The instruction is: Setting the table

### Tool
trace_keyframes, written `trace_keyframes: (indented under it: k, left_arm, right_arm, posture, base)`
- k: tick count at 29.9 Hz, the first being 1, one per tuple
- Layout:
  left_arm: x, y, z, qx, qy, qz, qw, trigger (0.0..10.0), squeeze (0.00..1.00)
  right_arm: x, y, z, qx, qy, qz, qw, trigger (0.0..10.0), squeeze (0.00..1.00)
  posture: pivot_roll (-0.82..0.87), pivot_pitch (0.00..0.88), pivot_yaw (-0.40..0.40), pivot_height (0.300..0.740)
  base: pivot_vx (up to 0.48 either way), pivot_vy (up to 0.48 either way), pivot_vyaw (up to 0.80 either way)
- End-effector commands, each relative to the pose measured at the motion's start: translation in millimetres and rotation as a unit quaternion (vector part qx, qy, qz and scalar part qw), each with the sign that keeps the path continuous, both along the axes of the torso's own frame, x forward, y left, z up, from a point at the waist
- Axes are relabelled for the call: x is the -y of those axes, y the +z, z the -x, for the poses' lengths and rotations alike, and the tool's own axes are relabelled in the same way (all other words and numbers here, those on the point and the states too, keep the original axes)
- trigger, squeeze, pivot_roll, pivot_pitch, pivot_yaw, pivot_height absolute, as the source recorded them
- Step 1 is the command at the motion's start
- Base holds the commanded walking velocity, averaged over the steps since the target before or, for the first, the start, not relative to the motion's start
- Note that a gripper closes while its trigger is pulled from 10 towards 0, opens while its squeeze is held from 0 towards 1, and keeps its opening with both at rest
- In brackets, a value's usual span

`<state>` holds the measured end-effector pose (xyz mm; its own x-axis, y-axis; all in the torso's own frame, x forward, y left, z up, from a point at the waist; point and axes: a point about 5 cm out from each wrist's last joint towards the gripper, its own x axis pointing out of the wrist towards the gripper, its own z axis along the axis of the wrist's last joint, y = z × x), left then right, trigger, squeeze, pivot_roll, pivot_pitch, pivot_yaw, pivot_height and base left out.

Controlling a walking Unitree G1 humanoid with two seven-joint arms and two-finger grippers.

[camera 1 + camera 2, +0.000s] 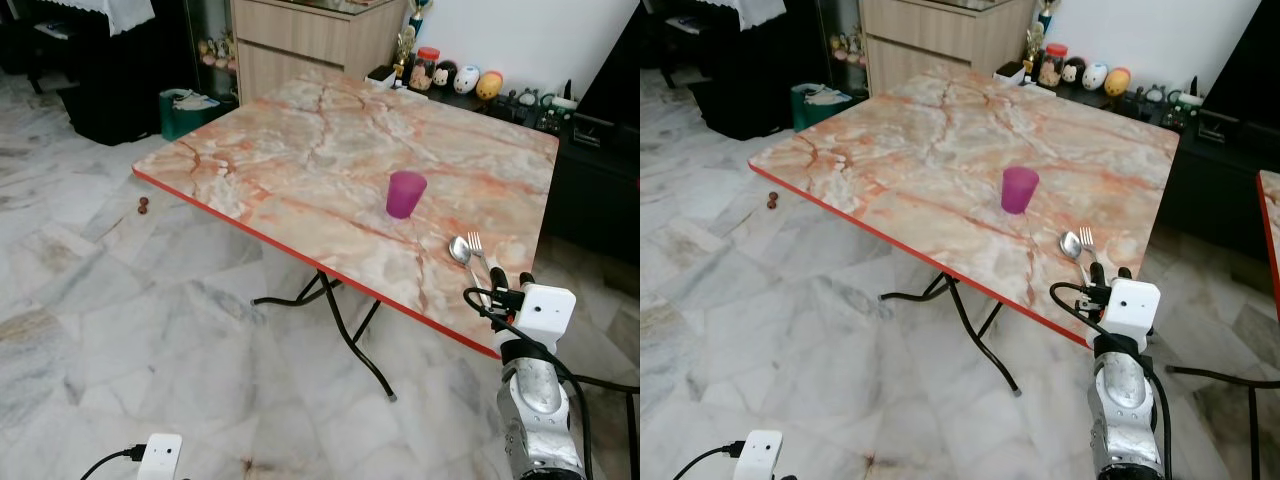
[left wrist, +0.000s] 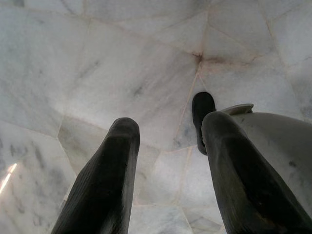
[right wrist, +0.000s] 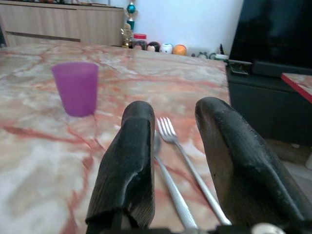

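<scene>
A purple cup [image 1: 406,193] stands upright on the marble-patterned table [image 1: 300,150], toward its right side. A spoon [image 1: 461,251] and a fork [image 1: 477,246] lie side by side near the table's front right edge, handles toward me. My right gripper [image 1: 511,282] is at that edge, open, just behind the handles. In the right wrist view the spoon [image 3: 170,187] and fork [image 3: 187,158] run between the fingers [image 3: 134,161], with the cup [image 3: 76,88] beyond them. My left gripper [image 2: 170,127] hangs open over the floor, holding nothing.
The table has a red rim and black folding legs [image 1: 345,325]. Behind it stand a wooden cabinet [image 1: 300,40] and a dark low unit with figurines [image 1: 460,78]. A teal bag [image 1: 185,110] sits far left. Another red-edged table [image 1: 1270,230] is at right. Marble floor [image 1: 120,300] lies to the left.
</scene>
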<state>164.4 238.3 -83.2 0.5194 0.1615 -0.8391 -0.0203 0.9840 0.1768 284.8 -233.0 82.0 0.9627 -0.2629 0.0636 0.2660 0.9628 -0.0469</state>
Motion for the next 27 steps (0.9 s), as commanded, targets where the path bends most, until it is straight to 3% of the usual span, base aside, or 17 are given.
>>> trace_keyframes:
  k: [1, 11, 20, 27]
  left_arm:
    - [-1.4, 0, 0.2, 0.005, 0.004, 0.004, 1.000, 10.0, 0.00]
    - [-10.0, 1, 4.6, -0.001, 0.008, 0.002, 1.000, 10.0, 0.00]
    - [-17.4, -3, 20.8, -0.010, 0.017, 0.011, 1.000, 10.0, 0.00]
    - [-15.9, -7, 33.0, -0.019, 0.018, 0.010, 1.000, 10.0, 0.00]
  right_arm:
    - [3.6, 4, -2.4, 0.005, -0.006, -0.001, 1.000, 10.0, 0.00]
    - [1.8, 6, -5.3, 0.008, -0.006, -0.002, 1.000, 10.0, 0.00]
    - [1.7, 7, -7.2, 0.008, -0.005, -0.001, 1.000, 10.0, 0.00]
    - [10.4, -1, -4.1, -0.027, -0.016, 0.008, 0.999, 10.0, 0.00]
  posture:
    - [0.10, 0.000, -0.087, 0.728]
    - [0.10, 0.000, -0.088, 0.728]
    - [0.11, 0.000, -0.091, 0.728]
    - [0.10, 0.000, -0.094, 0.728]
  base:
    - [0.337, 0.000, 0.00]
    - [0.346, 0.000, 0.00]
    - [0.000, 0.000, 0.00]
    - [0.000, 0.000, 0.00]
